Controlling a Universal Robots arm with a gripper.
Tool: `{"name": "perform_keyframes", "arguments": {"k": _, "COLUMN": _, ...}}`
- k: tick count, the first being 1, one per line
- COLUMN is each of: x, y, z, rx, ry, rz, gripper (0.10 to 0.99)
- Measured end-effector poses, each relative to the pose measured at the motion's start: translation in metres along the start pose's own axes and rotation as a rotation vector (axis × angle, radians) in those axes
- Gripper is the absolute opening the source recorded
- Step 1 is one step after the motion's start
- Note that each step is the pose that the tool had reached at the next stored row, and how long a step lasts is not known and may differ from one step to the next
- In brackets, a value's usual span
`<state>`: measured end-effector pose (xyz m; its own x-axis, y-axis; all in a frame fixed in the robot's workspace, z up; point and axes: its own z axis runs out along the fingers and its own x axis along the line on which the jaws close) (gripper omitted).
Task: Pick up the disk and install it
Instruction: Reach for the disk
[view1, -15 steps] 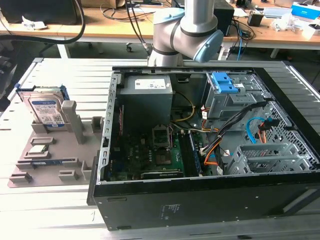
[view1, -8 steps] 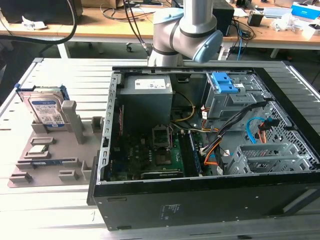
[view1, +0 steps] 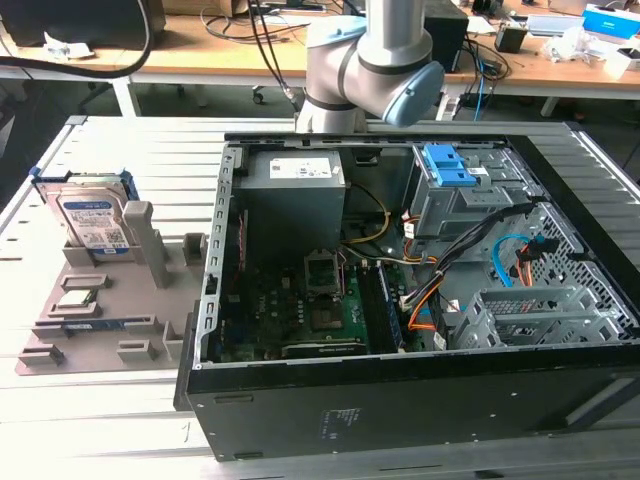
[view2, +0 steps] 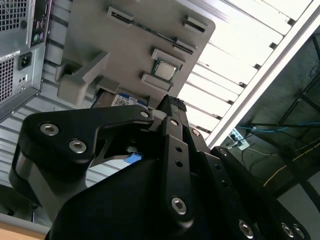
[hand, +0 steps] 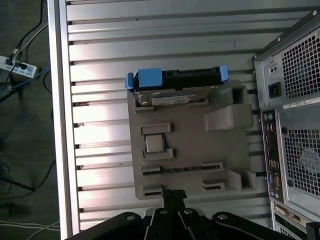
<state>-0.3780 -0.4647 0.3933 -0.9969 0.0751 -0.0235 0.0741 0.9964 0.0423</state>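
The disk (view1: 90, 215) stands on edge in the grey fixture (view1: 110, 320) on the table (view1: 150, 150), at 9 o'clock from the case (view1: 400, 410) in the exterior view. Its long axis runs 9 to 3 and its label faces 6. In the first wrist view the gripper (hand: 173, 196) hangs over the fixture's opposite end, well apart from the disk and not holding it; whether it is open cannot be told

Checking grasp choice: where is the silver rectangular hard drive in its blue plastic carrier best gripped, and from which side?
Likely from above, pinching its broad faces near the top edge: the silver hard drive stands on edge in the grey plastic tray, lower part slotted in.
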Motion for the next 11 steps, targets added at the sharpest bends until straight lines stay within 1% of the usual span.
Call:
{"name": "perform_keyframes", "arguments": {"k": 4, "x": 0.005, "y": 0.0077, "z": 0.0002, "rx": 0.001, "ry": -0.0001, "rz": 0.0, "gripper": 0.106}}
{"name": "perform_keyframes", "arguments": {"k": 7, "x": 0.0083, "y": 0.0159, "z": 0.0005, "rx": 0.002, "ry": -0.0001, "rz": 0.0, "gripper": 0.106}}
{"name": "perform_keyframes", "arguments": {"k": 10, "x": 0.0133, "y": 0.0271, "z": 0.0009, "rx": 0.004, "ry": -0.0004, "rz": 0.0, "gripper": 0.106}}
{"name": "perform_keyframes", "arguments": {"k": 11, "x": 0.014, "y": 0.0287, "z": 0.001, "rx": 0.004, "ry": -0.0004, "rz": 0.0, "gripper": 0.106}}
